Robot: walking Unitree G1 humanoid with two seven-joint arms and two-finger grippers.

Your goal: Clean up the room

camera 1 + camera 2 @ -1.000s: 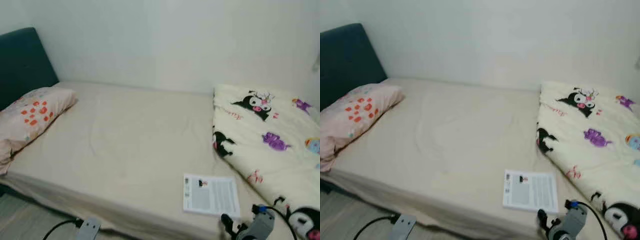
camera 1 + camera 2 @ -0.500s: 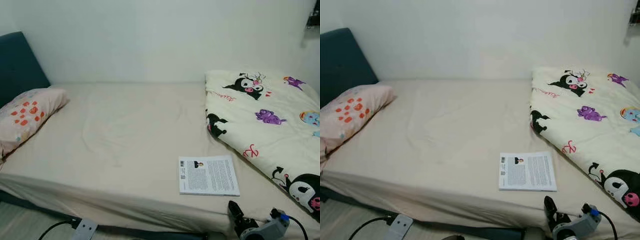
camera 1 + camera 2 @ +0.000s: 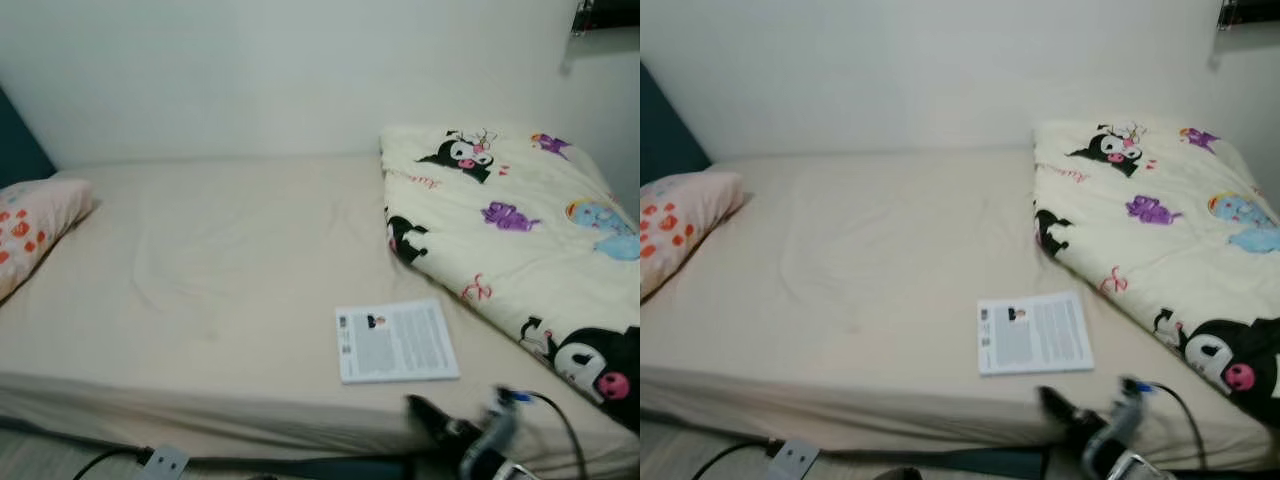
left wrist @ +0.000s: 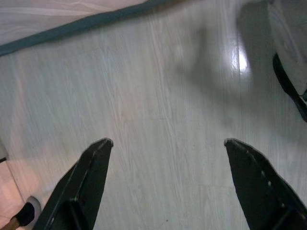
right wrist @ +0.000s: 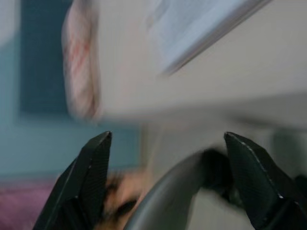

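Right gripper (image 3: 425, 412), fingers spread and empty, is hovering lower right, just below the flat white printed booklet (image 3: 396, 341); probably lining up a pickup.

Booklet (image 3: 397, 341), just beyond the right gripper (image 3: 432, 422): we note printed text, too small to read.

silver right arm (image 3: 490, 440), black cable, long black pincer fingers (image 4: 93, 165)
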